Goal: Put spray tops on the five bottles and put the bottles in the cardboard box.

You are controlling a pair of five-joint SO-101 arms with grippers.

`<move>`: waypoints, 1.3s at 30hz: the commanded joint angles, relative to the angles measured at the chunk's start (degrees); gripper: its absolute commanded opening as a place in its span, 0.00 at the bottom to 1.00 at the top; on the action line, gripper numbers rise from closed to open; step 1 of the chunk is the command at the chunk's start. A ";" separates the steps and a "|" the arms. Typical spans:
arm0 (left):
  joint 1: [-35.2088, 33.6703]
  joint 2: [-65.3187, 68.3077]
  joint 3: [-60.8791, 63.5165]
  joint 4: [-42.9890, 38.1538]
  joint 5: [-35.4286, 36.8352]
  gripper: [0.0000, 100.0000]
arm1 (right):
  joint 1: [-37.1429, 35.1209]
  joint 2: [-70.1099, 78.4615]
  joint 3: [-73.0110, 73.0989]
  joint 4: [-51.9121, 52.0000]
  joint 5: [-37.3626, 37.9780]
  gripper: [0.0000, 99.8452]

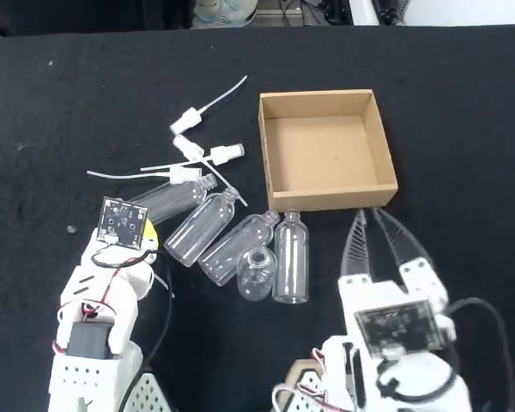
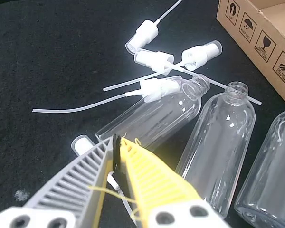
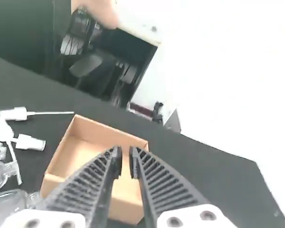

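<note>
Cardboard box (image 1: pixel 326 200) sits mid-tabletop (image 1: pixel 51 103). Five uncapped bottles (image 1: pixel 202 227) cluster off its near-left corner, with loose spray tops (image 1: pixel 189 148) left of the box. Left gripper (image 2: pixel 116 141) is closed, tips together, beside one spray top (image 2: pixel 80 142). Right gripper (image 3: pixel 125 159) is nearly closed, by the near edge.

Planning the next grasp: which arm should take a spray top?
Left. The left gripper sits right by the tops and bottles. The right gripper is at the box's near wall, with the bottles between it and the tops.
</note>
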 commanded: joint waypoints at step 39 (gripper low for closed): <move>0.13 -0.79 0.92 0.18 0.09 0.03 | -41.85 17.54 30.37 -10.20 -9.49 0.40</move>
